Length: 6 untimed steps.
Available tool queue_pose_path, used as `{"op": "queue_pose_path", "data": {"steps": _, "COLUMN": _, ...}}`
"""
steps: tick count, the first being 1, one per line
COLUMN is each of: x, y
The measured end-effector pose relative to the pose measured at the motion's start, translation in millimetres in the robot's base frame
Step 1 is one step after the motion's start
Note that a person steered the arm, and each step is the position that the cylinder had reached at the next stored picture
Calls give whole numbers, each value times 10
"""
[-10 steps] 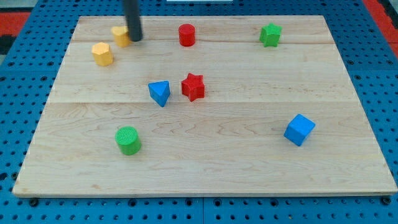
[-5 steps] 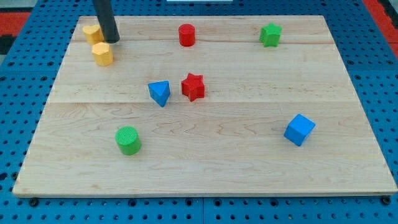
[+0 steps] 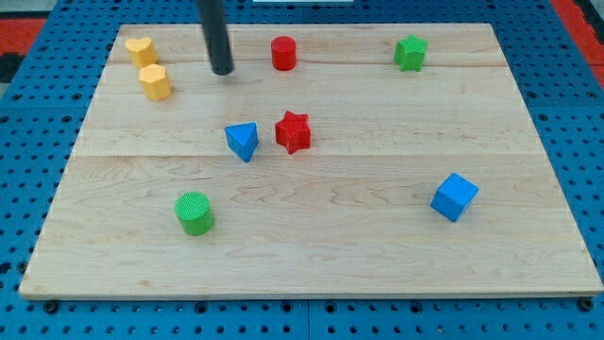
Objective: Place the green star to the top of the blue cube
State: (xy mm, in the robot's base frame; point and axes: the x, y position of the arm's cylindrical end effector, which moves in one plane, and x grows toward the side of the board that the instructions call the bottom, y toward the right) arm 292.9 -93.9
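The green star lies near the view's top right of the wooden board. The blue cube sits at the view's lower right, well below the star. My tip rests on the board near the view's top, left of the red cylinder and far left of the green star. It touches no block.
Two yellow blocks sit at the view's top left. A blue triangular block and a red star lie mid-board. A green cylinder stands at the lower left.
My tip first slid left, pushing one yellow block toward the top left corner, then moved back right to beside the red cylinder. The other blocks stayed put.
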Motion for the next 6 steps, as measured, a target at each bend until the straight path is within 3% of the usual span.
{"op": "queue_pose_path", "data": {"steps": 6, "x": 7, "y": 481}}
